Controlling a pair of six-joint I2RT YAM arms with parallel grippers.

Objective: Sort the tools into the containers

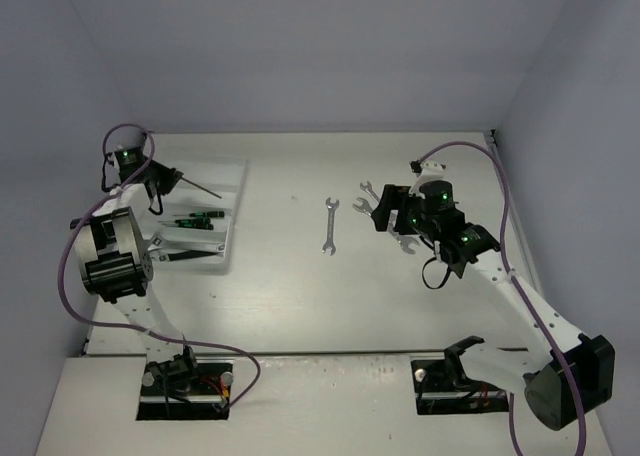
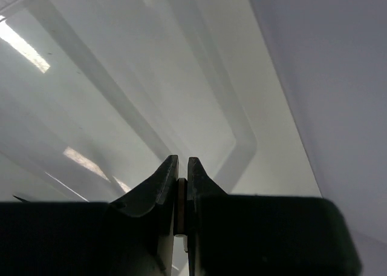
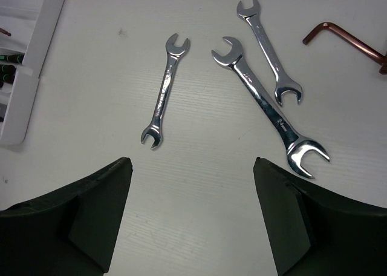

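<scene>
In the top view my left gripper hovers over the far end of the white tray, shut on a thin dark hex key that sticks out to the right. In the left wrist view the left gripper pinches a brownish sliver above the tray's compartments. Green-black screwdrivers and a black-handled tool lie in the tray. My right gripper is open and holds nothing, above bare table. Ahead of it lie three silver wrenches and a red-brown hex key.
In the top view one wrench lies mid-table, left of the right gripper; another lies just beyond it. Walls close the table on the left, back and right. The tray's near corner shows at the left of the right wrist view.
</scene>
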